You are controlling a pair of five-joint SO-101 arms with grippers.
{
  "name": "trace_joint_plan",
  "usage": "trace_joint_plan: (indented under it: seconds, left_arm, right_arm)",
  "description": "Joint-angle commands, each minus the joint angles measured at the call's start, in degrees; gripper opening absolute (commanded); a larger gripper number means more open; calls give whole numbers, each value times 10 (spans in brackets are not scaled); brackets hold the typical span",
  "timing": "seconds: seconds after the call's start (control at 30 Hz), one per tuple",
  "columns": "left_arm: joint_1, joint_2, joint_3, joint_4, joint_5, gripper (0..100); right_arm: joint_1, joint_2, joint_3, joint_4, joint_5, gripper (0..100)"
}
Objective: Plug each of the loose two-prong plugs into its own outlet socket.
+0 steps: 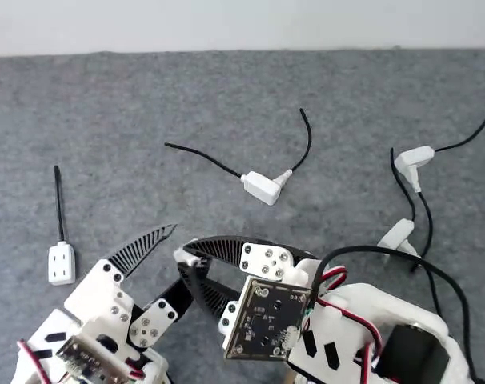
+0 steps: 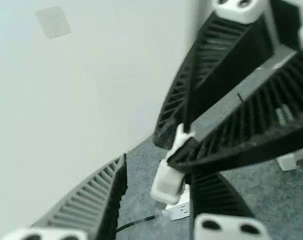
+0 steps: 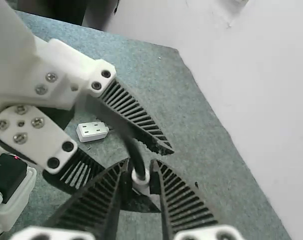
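Surface: grey carpet [image 1: 146,104], white wall [image 1: 226,24] behind.
Right gripper [image 3: 140,169]: I see it clamped on white plug [image 2: 169,182].
Left gripper [image 1: 177,253]: fingers part open, beside plug.
Socket [image 1: 61,264]: far left, untouched.

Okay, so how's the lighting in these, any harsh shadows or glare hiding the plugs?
High view: soft, even light on the mat; the centre plug and the outlet cast only faint shadows, no glare. Left wrist view: the bright wall backs dark jaws, but the held plug shows plainly. Right wrist view: the left gripper's black finger sits behind the right gripper, its jaws shut.
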Motion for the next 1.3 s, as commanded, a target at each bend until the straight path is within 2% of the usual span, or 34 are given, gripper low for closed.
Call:
trace_joint_plan:
  seconds: [0.0, 0.7, 0.83, 0.97, 1.27]
  left_arm:
    - [-62, -11, 10, -23, -2, 184]
    - [-76, -11, 62, -31, 1, 184]
    - [-154, -11, 109, -84, 0, 184]
    - [-253, -10, 157, -149, 0, 184]
    - [-433, -9, 162, -142, -3, 185]
  right_arm:
    - [-4, -7, -6, 25, -7, 8]
    - [2, 0, -3, 29, -4, 8]
    - [43, 0, -6, 15, -7, 8]
    - [47, 15, -16, 8, -25, 7]
    - [49, 177, -145, 52, -40, 7]
